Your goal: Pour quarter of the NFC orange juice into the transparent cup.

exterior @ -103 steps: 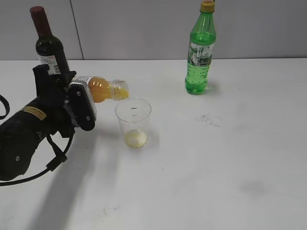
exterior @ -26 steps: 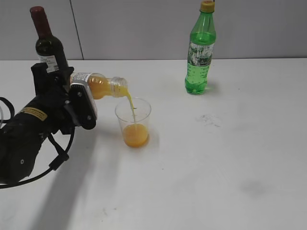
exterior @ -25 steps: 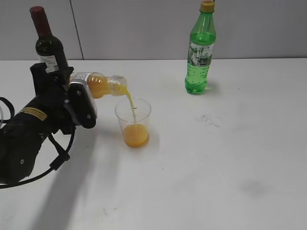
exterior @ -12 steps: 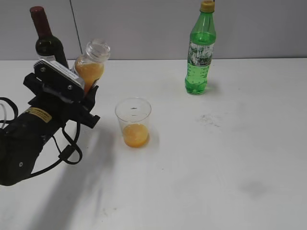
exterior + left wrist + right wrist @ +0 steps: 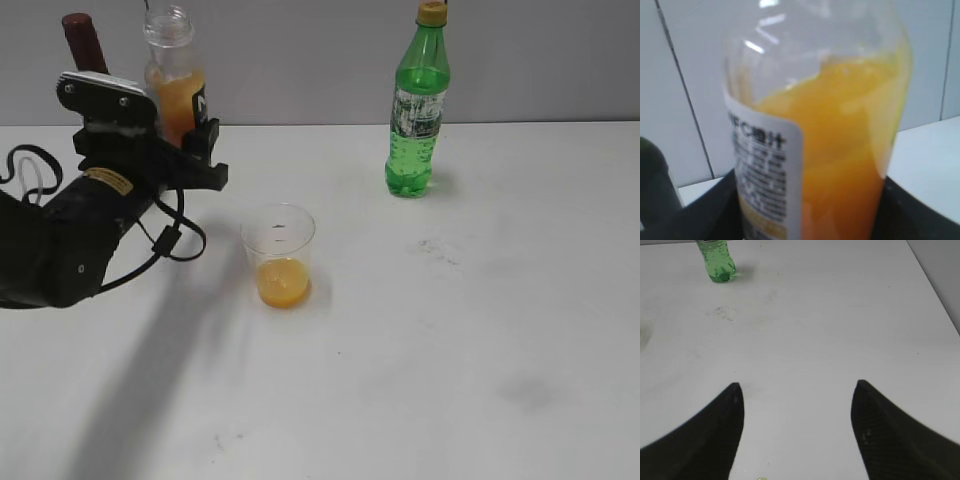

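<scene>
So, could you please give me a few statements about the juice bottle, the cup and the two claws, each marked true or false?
1. The left claw holds the NFC orange juice upright, mouth up. True.
2. The transparent cup is empty. False: orange juice lies in its bottom.
3. The juice bottle has a cap on. False: its neck is open.
4. The right claw is open and holds nothing. True.
5. The green soda bottle lies on its side. False: it stands upright with a yellow cap on.
6. The cup stands on the table, apart from the left claw. True.
</scene>
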